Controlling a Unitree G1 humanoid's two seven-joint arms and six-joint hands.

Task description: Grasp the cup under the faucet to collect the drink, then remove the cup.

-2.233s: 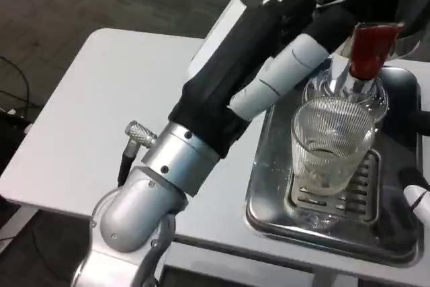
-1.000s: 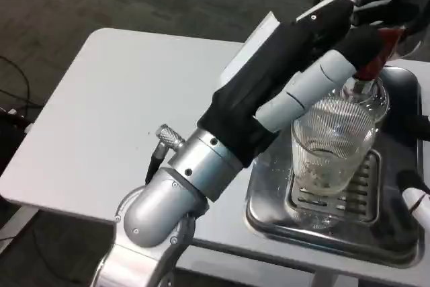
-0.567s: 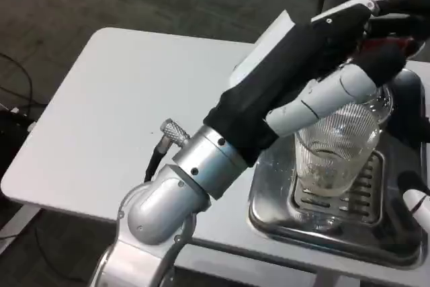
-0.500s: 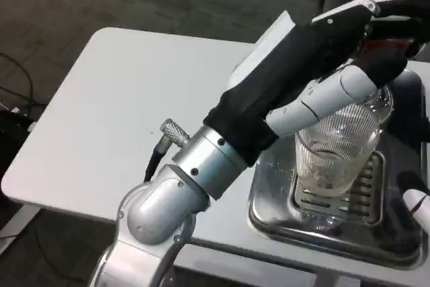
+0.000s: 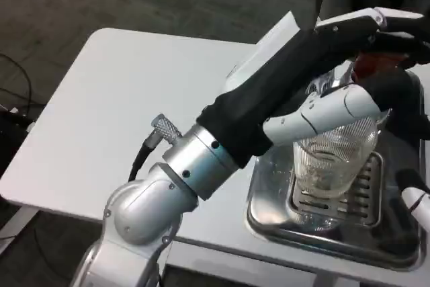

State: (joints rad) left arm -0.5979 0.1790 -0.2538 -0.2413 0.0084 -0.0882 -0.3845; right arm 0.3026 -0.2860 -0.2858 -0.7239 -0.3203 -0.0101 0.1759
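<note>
Fingers point(image 5: 336, 109) of the left hand point(image 5: 349, 58) stretch out over the rim of the ribbed glass cup point(image 5: 330, 159), one white-and-black finger lying across the cup's top and the dark ones reaching past it toward the red faucet handle point(image 5: 376, 65); whether they press that handle or only hover by it I cannot tell, and they hold nothing that can be seen, nor are they wrapped round the cup. The cup stands upright on the slotted grate of the steel drip tray point(image 5: 269, 206), which sits at the right edge of the white surface point(image 5: 114, 112), directly below the faucet. The glass looks nearly empty, with at most a trace of liquid at its bottom, though the ribbing makes that hard to judge. Only a few fingertips of the right hand point(image 5: 416, 196) peek in at the right edge of the tray, near the cup but apart from it, and their state is unclear. By my reading the cup is in place, but the filling has barely begun and the removal remains entirely undone.
</note>
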